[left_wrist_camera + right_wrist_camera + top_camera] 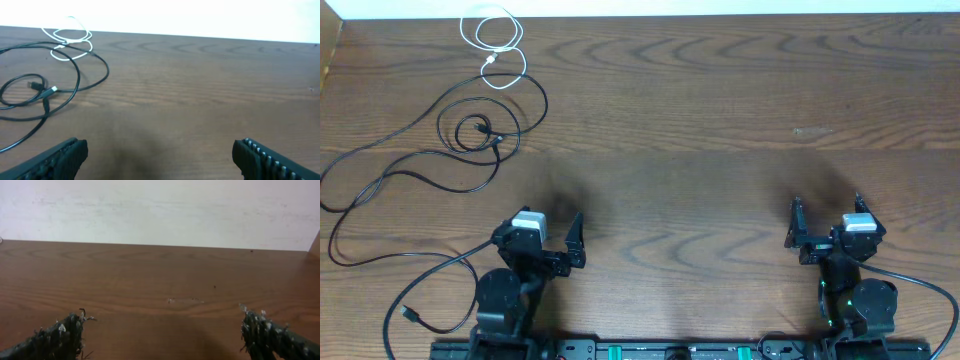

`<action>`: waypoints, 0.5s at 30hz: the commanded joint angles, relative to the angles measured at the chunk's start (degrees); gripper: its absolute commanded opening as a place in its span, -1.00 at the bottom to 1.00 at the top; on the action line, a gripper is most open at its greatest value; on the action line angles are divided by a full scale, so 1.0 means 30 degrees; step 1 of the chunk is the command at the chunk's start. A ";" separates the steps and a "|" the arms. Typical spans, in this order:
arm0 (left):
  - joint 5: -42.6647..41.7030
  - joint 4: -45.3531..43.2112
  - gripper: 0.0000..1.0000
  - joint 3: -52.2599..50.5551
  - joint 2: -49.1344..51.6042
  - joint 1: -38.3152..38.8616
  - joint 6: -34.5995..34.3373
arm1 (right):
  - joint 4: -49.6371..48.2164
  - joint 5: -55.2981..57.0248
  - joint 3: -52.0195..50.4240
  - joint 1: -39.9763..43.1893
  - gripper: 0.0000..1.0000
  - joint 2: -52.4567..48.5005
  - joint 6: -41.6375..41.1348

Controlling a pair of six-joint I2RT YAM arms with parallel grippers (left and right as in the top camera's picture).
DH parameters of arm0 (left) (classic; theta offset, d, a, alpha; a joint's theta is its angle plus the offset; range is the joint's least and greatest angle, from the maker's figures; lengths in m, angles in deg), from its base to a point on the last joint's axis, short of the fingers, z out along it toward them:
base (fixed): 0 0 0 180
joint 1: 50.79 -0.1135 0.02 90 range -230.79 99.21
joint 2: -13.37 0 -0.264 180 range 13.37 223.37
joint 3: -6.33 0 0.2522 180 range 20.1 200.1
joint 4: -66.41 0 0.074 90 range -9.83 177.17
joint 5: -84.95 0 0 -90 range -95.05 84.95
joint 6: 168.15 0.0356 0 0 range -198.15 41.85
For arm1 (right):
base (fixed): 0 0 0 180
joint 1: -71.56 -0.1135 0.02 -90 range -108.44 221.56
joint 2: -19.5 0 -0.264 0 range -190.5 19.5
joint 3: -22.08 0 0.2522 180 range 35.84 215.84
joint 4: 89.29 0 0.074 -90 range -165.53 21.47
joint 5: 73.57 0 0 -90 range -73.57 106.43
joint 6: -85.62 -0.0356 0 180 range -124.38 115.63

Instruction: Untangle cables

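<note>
Overhead: thin black cables (440, 150) loop beyond the left tool (546, 240) on the brown wooden table (720, 120). A short white coiled cable (495, 45) lies farther out, touching them. Left and right tool (828, 228) both gape, empty. Risk, I judge: tugging one strand cinches the loops. Which strand lies on top, I cannot tell.

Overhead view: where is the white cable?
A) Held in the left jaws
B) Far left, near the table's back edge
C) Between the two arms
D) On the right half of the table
B: the white cable lies coiled at the far left near the back edge of the table, just beyond the black cables, with no jaws touching it.
</note>
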 commanded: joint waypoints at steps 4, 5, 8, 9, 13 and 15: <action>0.0262 -0.0962 0.96 -0.1435 -0.1515 -0.0809 -0.0539 | 0.0087 -0.0022 -0.0022 0.0109 0.98 0.0029 0.0146; 0.0270 -0.1078 0.96 -0.1617 -0.1574 -0.0991 -0.0765 | 0.0087 -0.0029 -0.0022 0.0109 0.99 0.0029 0.0146; 0.0277 -0.1202 0.95 -0.1836 -0.1566 -0.1333 -0.0758 | 0.0080 -0.0029 -0.0022 0.0109 0.99 0.0029 0.0146; 0.0444 -0.1384 0.96 -0.1916 -0.1566 -0.1377 -0.0758 | 0.0087 -0.0029 -0.0022 0.0109 0.98 0.0029 0.0146; 0.1268 -0.1494 0.96 -0.1982 -0.1566 -0.1377 -0.0765 | 0.0087 -0.0029 -0.0022 0.0109 0.98 0.0029 0.0146; 0.1690 -0.1974 0.96 -0.2157 -0.1566 -0.1377 -0.0765 | 0.0080 -0.0029 -0.0022 0.0109 0.99 0.0029 0.0146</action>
